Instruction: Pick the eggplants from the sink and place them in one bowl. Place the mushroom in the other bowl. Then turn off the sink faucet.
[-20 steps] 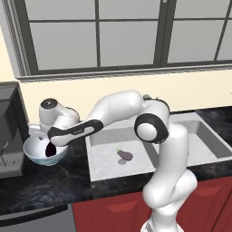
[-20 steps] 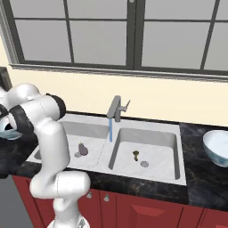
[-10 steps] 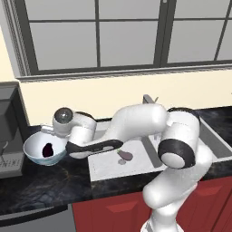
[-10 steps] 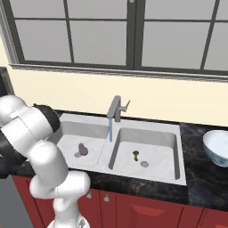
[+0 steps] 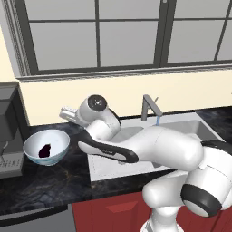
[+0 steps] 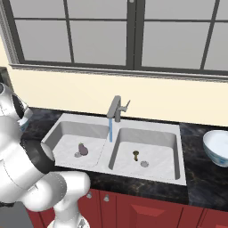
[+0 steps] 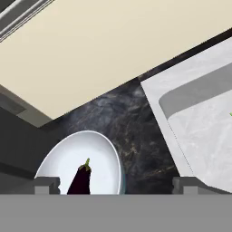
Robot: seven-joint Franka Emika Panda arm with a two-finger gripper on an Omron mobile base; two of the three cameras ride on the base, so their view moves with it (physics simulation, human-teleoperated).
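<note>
Dark eggplant [image 5: 45,150] lies in the left-end bowl [image 5: 31,141]; jaws wide and empty, the gripper [image 7: 115,185] should next descend squarely over the paler eggplant [image 6: 82,149] in the sink [image 6: 147,130].

The white arm folds low to its left, end effector [image 7: 115,185] spread wide open, empty.

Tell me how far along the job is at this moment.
Done: the dark eggplant lies in the left bowl. In hand: nothing; the gripper sits above that bowl, jaws wide and empty. Left: the paler eggplant is in the left basin of the sink, the mushroom in the right basin, the other bowl looks empty, and water runs from the faucet.
</note>
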